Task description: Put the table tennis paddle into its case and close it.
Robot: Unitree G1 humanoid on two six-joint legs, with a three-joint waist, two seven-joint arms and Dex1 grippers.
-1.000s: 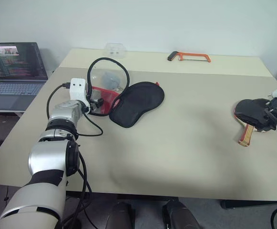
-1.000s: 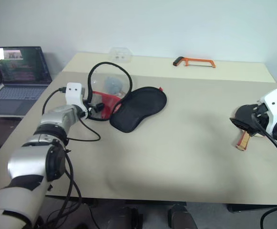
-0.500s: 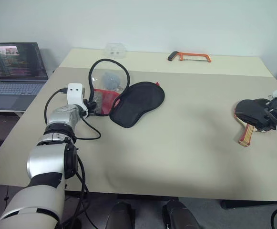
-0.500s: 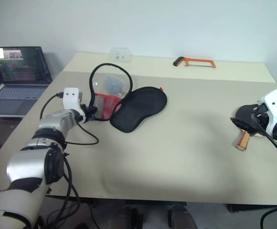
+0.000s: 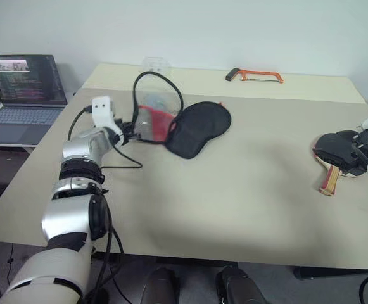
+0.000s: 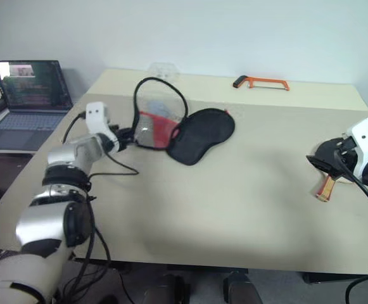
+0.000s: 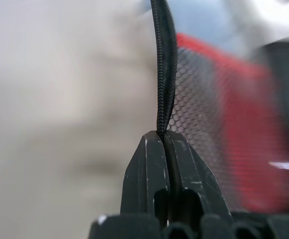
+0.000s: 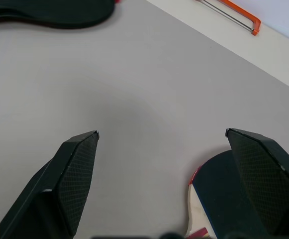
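Tool on the left arm (image 7: pixel 165 137) pinches shut on the black zipper rim of the case (image 5: pixel 193 126), holding that looped edge up off the desk (image 5: pixel 234 164) so the flap stands open, grey mesh and red panel showing behind the cord-like rim. Soft fabric, the case looks light and limp; it sags and folds wherever it is not held, so the stiffer zipper rim is the sensible place to take it, and the mouth probably needs propping while anything goes in. Its black body lies flat near the desk's far left, long axis running from the raised opening near the left tool toward the broad end, which points roughly to the robot's right and slightly away from it. An orange-framed hacksaw (image 5: pixel 254 76) sits at the far edge, well apart from both. At the right side of the desk, the table tennis paddle (image 5: pixel 330 170) lies flat, its wooden handle pointing back toward the robot and its black, red-edged blade away, partly hidden beneath the right tool (image 8: pixel 161 137). That tool hangs over the blade with its fingers spread wide, holding nothing; whether a fingertip touches the rubber is hard to judge from here. Rigid and light, the paddle should lift cleanly by the handle, the rubber face being grippy but better left unmarked.
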